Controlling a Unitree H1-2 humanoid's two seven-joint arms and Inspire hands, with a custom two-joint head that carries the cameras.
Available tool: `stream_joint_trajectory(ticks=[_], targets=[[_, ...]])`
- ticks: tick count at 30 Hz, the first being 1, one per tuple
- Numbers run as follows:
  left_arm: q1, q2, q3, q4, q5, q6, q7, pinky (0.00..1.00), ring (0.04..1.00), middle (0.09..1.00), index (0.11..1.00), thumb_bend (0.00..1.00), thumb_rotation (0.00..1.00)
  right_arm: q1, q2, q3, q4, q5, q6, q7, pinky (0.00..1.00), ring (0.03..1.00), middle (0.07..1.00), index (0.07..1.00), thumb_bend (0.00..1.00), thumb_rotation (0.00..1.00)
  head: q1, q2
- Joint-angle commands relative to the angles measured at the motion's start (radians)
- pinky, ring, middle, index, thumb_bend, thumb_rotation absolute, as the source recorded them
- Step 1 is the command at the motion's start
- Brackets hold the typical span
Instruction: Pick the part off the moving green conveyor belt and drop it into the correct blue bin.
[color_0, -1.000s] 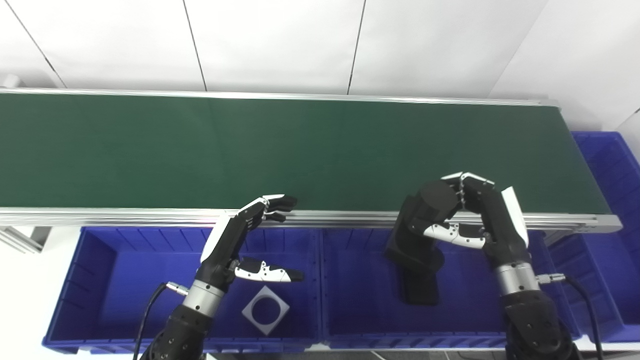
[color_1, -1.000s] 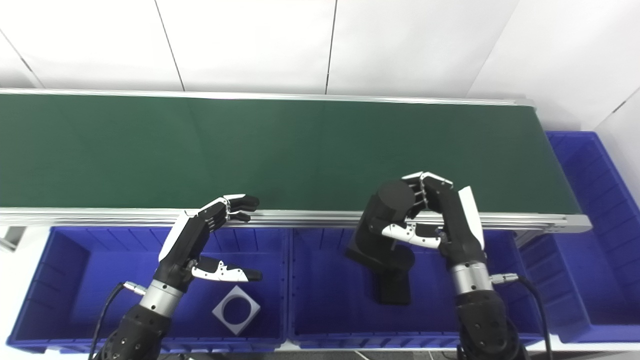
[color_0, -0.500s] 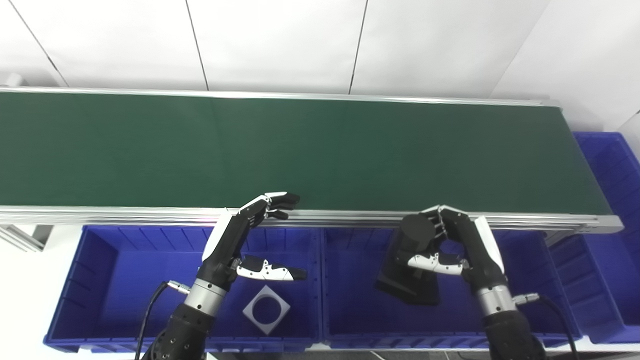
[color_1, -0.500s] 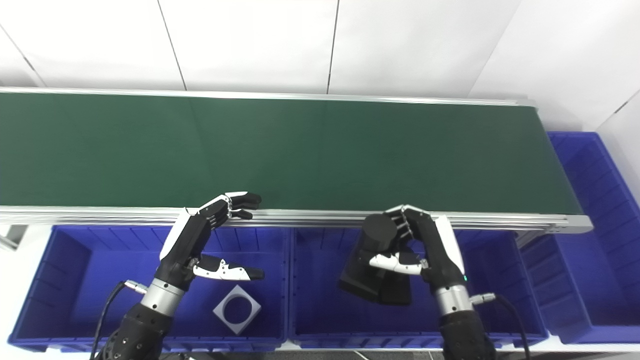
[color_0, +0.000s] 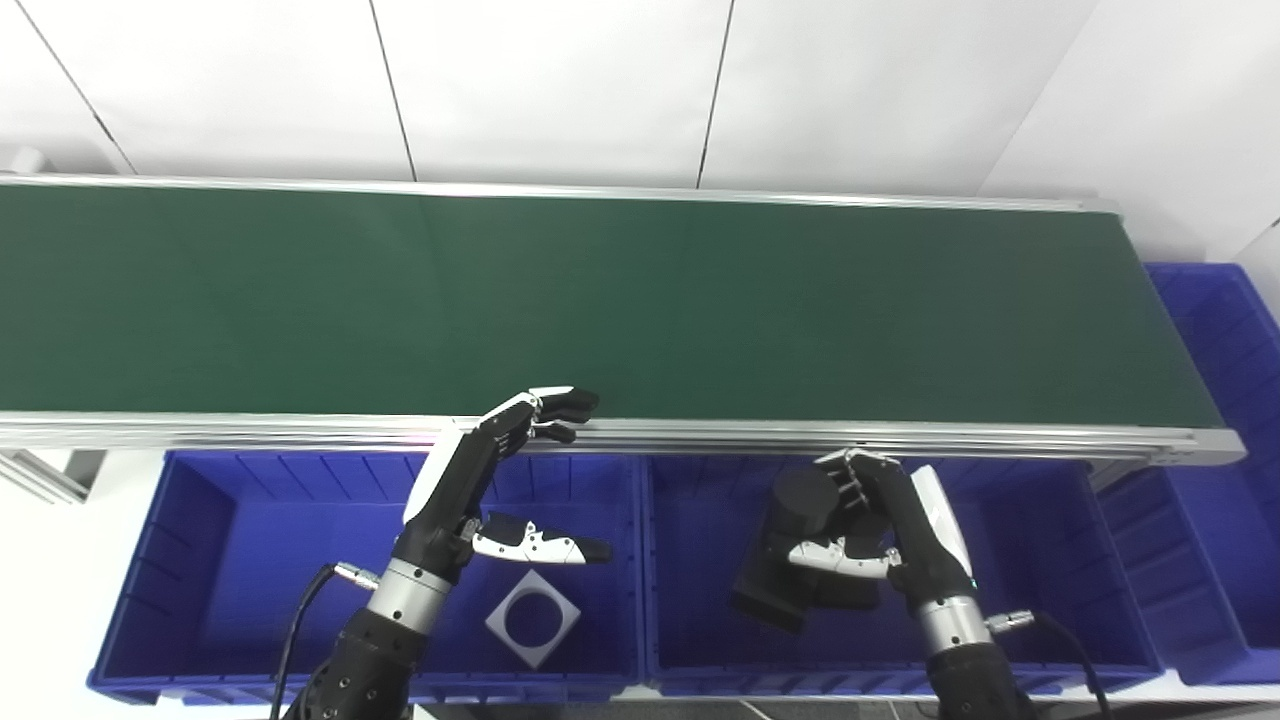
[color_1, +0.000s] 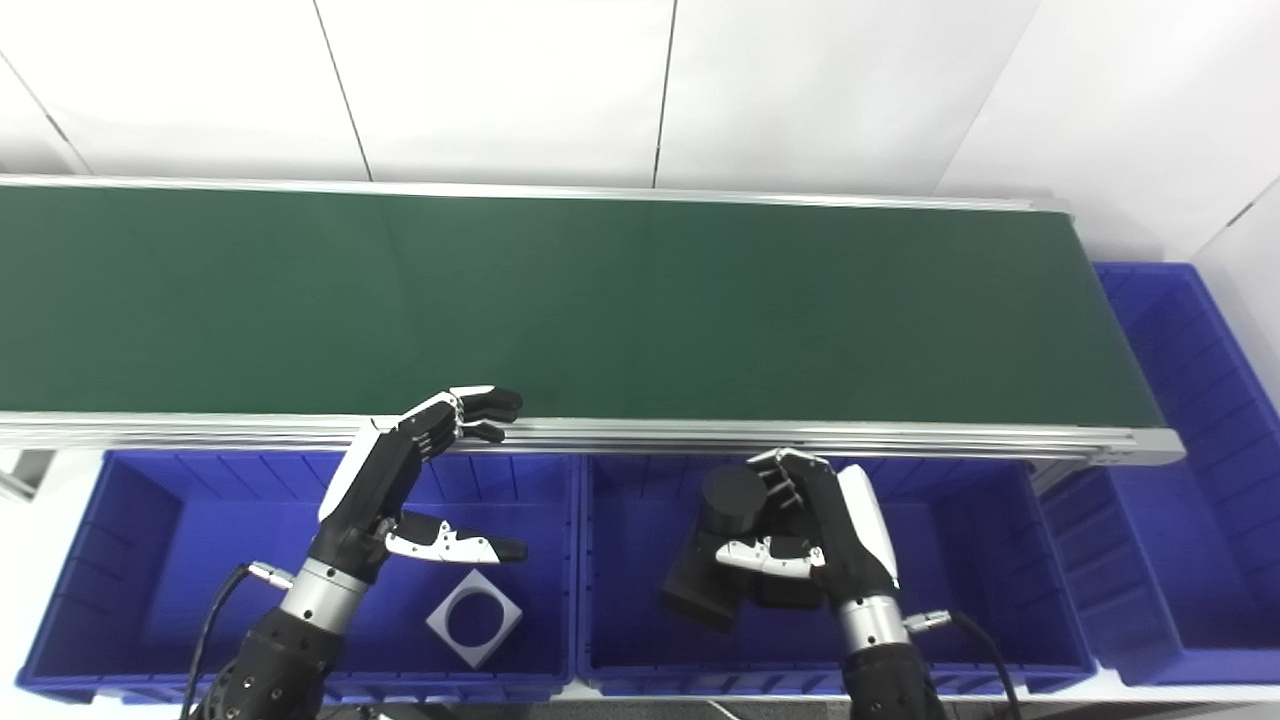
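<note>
My right hand (color_0: 890, 520) is shut on a black part (color_0: 790, 550), a cylinder on a blocky base, and holds it low inside the middle blue bin (color_0: 1030, 560). The same hand (color_1: 825, 535) and part (color_1: 715, 560) show in the right eye view. My left hand (color_0: 480, 480) is open and empty above the left blue bin (color_0: 240, 540), its fingertips over the belt's near rail. The green conveyor belt (color_0: 600, 300) carries no part.
A grey square plate with a round hole (color_0: 532, 618) lies in the left bin. A third blue bin (color_0: 1225, 400) stands at the belt's right end. The belt's metal rail (color_0: 700, 436) runs just behind the bins. A white wall is behind.
My right hand has carried the black part from the belt's near edge back and down into the middle bin. The left hand has stayed in place.
</note>
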Motion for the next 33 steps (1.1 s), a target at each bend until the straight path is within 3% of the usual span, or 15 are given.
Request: stream_joint_trajectory(ticks=[1, 4, 5, 7, 9, 14, 33], targets=[[-0.006, -0.007, 0.003, -0.03, -0.003, -0.037, -0.004, 0.66, 0.738, 0.759, 0.727, 0.87, 0.1, -0.01, -0.01, -0.006, -0.026, 0.003, -0.072, -0.022, 0.39, 0.453, 0.495, 0.512, 0.52, 0.0, 0.001, 0.001], [-0.008, -0.007, 0.005, -0.029, -0.004, -0.037, -0.008, 0.66, 0.737, 0.76, 0.727, 0.87, 0.1, -0.009, -0.015, -0.008, -0.035, 0.017, -0.074, -0.012, 0.43, 0.506, 0.565, 0.498, 0.52, 0.12, 0.002, 0.0], [-0.008, -0.008, 0.005, -0.028, -0.005, -0.037, -0.009, 0.66, 0.738, 0.761, 0.727, 0.87, 0.1, -0.008, -0.017, -0.007, -0.037, 0.023, -0.077, -0.009, 0.44, 0.521, 0.588, 0.568, 0.79, 0.15, 0.002, 0.0], [-0.008, -0.008, 0.006, -0.026, -0.006, -0.037, -0.009, 0.66, 0.737, 0.761, 0.728, 0.87, 0.11, -0.007, -0.02, -0.005, -0.035, 0.03, -0.087, -0.006, 0.46, 0.543, 0.617, 0.62, 0.94, 0.17, 0.004, -0.001], [-0.008, -0.009, 0.007, -0.027, -0.004, -0.038, -0.008, 0.65, 0.733, 0.759, 0.727, 0.87, 0.1, -0.007, -0.023, -0.003, -0.031, 0.032, -0.098, -0.007, 0.49, 0.589, 0.656, 0.655, 0.99, 0.22, 0.003, -0.002], [-0.007, -0.009, 0.006, -0.029, 0.002, -0.038, -0.007, 0.65, 0.733, 0.759, 0.727, 0.87, 0.1, -0.002, -0.025, -0.003, -0.034, 0.033, -0.096, -0.003, 0.53, 0.633, 0.689, 0.675, 1.0, 0.26, 0.003, -0.002], [-0.007, -0.006, 0.008, -0.026, -0.005, -0.038, -0.009, 0.65, 0.735, 0.759, 0.728, 0.87, 0.12, 0.006, -0.023, 0.006, -0.049, 0.064, -0.121, 0.01, 0.51, 0.62, 0.683, 0.678, 1.0, 0.26, 0.007, -0.006]])
